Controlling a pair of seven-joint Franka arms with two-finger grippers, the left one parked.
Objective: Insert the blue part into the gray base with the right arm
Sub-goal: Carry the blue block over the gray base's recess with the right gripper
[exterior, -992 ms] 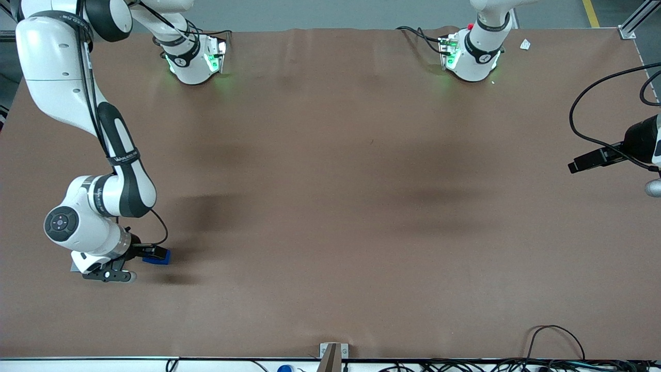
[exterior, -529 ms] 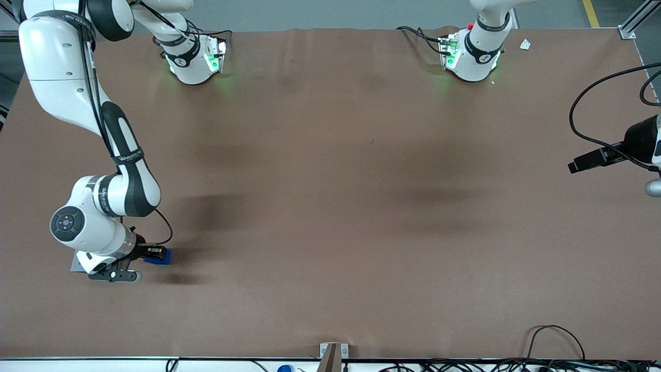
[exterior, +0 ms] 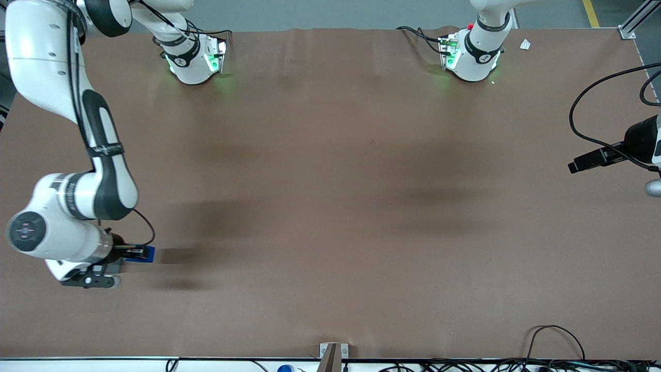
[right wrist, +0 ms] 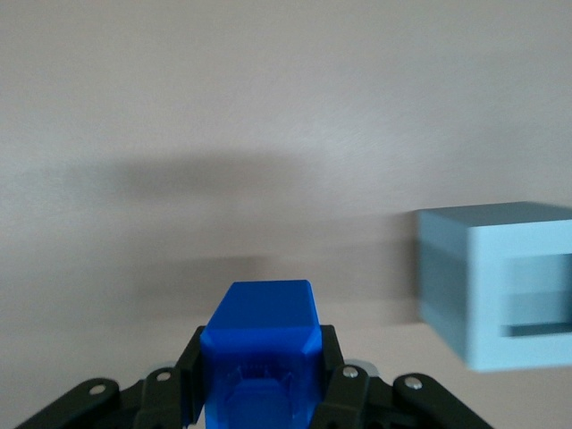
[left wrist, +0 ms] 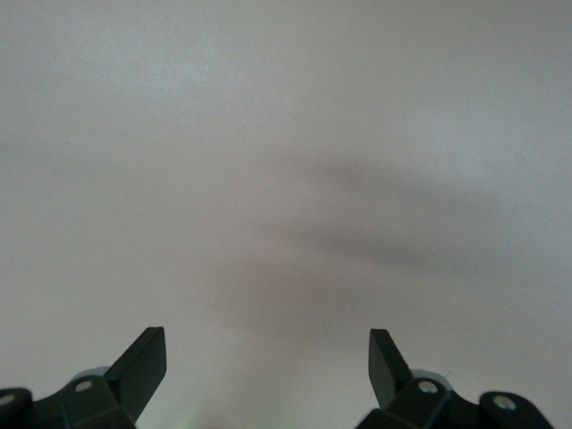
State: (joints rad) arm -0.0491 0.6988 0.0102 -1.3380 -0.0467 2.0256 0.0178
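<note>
The gripper [right wrist: 259, 393] grasps the blue part [right wrist: 261, 344] clear of the table, with the gray base [right wrist: 496, 295] nearby at three o'clock; pickup done, insertion outstanding.

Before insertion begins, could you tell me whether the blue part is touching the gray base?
Apart: the right wrist view shows bare table between the blue part, held in the pincer, and the gray base.

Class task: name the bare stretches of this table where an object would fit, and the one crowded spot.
The brown table lies bare between both arm bases and the front edge. It is crowded only at the working arm's end, where the gripper holds the blue part beside the gray base.
</note>
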